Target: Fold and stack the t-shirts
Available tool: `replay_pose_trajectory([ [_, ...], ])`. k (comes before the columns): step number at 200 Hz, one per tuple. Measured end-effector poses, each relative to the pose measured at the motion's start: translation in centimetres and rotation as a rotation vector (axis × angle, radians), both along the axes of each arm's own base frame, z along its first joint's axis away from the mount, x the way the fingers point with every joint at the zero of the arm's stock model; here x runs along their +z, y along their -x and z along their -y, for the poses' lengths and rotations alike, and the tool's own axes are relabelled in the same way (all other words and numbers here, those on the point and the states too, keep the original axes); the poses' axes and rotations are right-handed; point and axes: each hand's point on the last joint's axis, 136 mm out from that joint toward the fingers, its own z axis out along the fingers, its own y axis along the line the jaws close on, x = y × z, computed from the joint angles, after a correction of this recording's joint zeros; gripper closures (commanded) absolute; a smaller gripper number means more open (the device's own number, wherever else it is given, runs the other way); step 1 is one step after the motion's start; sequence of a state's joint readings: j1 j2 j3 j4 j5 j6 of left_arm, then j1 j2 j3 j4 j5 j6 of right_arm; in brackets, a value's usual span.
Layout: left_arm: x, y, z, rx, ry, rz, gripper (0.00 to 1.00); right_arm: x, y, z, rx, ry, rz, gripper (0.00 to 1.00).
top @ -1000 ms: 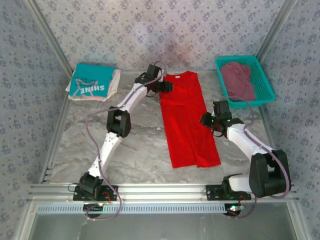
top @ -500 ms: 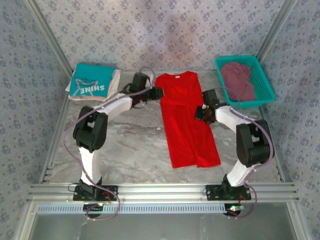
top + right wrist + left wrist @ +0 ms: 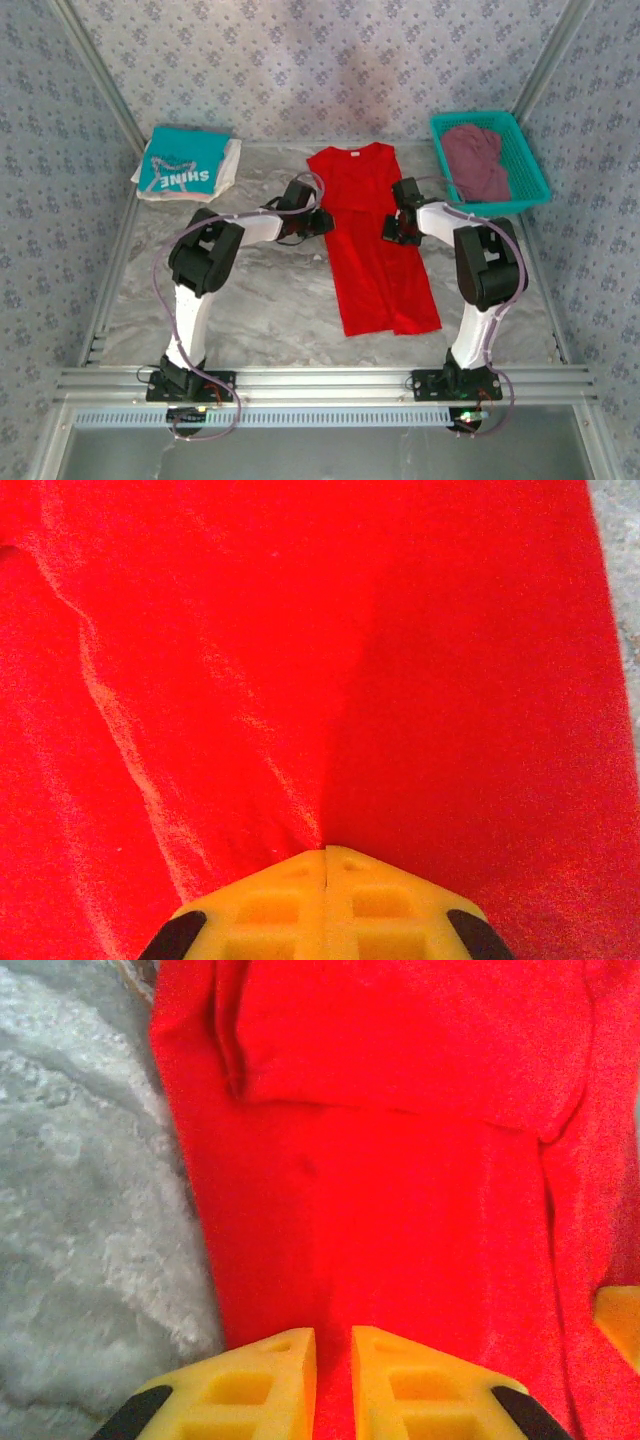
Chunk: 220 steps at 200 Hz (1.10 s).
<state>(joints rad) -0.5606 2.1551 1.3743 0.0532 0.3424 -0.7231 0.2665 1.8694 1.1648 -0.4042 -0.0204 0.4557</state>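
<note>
Top external view: the plain bright red soft-cloth t-shirt (image 3: 372, 260) lies flat at centre frame. Its right part is pinched by the fully closed right gripper (image 3: 325, 852). The left gripper (image 3: 333, 1332) stands nearly closed (grip cannot be confirmed). Risk: if the left side slips, the lift goes uneven and the fold skews.

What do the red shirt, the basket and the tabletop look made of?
The red shirt: soft matte knit cloth, probably cotton; it puckers at the right gripper's pinch. The basket: teal plastic, by its rigid molded rim. The tabletop: grey-veined marble look, slight sheen; maybe laminate.
</note>
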Motion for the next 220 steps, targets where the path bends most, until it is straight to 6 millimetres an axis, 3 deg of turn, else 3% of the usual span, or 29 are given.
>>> replay_pose_trajectory([
  [33, 0.1, -1.9, -1.2, 0.026, -0.012, 0.003, 0.81, -0.1, -0.1, -1.1, -0.009, -0.032, -0.004, 1.0],
  [92, 0.2, -6.8, -6.6, 0.074, -0.096, 0.009, 0.8, 0.0, -1.9, -6.0, -0.033, -0.176, 0.004, 1.0],
  [115, 0.3, -7.4, -8.2, 0.086, -0.138, 0.009, 0.8, 0.0, -2.9, -6.7, -0.041, -0.186, 0.007, 1.0],
  [138, -0.1, -7.2, -8.5, 0.087, -0.158, 0.001, 0.79, 0.2, -4.2, -6.8, -0.048, -0.182, 0.021, 1.0],
  [169, 0.0, -6.3, -8.6, 0.095, -0.148, 0.017, 0.78, 0.1, -4.5, -5.9, -0.071, -0.154, 0.021, 1.0],
  [197, 0.0, -3.9, -9.8, 0.117, -0.165, 0.007, 0.73, 0.1, -4.8, -5.0, -0.091, -0.142, 0.021, 0.98],
  [220, 1.0, -1.3, -11.2, 0.135, -0.182, -0.003, 0.66, 0.1, -5.1, -4.2, -0.11, -0.136, 0.025, 0.85],
])
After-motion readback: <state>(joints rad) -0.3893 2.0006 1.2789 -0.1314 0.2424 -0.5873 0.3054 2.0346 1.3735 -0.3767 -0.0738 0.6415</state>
